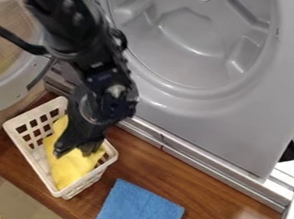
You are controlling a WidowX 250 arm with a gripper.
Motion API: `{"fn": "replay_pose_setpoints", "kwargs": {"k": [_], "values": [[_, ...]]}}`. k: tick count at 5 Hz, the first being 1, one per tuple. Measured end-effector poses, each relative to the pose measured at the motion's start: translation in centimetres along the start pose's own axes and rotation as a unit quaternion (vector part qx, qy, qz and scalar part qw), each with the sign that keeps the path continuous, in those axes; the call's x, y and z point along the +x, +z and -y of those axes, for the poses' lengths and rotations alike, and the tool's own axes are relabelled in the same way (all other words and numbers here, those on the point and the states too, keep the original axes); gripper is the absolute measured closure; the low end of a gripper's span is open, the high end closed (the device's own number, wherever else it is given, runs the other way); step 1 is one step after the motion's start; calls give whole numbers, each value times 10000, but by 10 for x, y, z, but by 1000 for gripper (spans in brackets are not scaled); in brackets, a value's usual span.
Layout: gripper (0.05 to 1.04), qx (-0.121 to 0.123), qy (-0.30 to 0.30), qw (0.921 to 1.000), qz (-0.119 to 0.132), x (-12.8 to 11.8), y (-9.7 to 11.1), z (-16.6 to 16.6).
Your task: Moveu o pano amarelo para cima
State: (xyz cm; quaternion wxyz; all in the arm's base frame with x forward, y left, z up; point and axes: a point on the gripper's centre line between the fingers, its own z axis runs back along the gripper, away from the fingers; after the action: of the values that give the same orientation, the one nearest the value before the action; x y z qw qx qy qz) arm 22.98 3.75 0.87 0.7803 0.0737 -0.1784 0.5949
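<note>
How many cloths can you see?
2. A yellow cloth is in the white basket, under the gripper. A blue cloth lies on the brown wooden surface. More could be hidden under the yellow one.

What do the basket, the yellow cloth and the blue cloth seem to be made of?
The basket: probably moulded plastic, cream and smooth, with square holes and rounded rims. The yellow cloth: likely soft fabric, since it bunches into folds. The blue cloth: perhaps microfibre or terry, with a matt, slightly fuzzy face and faint creases.

Wooden surface under basket, blue cloth
</note>
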Motion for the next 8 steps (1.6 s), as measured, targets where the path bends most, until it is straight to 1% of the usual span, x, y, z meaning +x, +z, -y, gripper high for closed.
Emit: {"fn": "replay_pose_setpoints", "kwargs": {"k": [1,2,3,4,5,6,7,8], "values": [[1034,-382,249,9990,0,4,28,-1],[1034,-665,337,9971,-163,4,44,4],[1034,-1087,306,9929,-386,1,58,22],[1034,-1609,188,9857,-473,0,75,51],[1034,-1887,51,9802,-598,-1,81,84],[1034,-2090,-85,9762,-575,-2,89,113],[1034,-2282,-85,9721,-533,2,99,136],[1034,-2457,-56,9673,-619,2,103,159]]}}
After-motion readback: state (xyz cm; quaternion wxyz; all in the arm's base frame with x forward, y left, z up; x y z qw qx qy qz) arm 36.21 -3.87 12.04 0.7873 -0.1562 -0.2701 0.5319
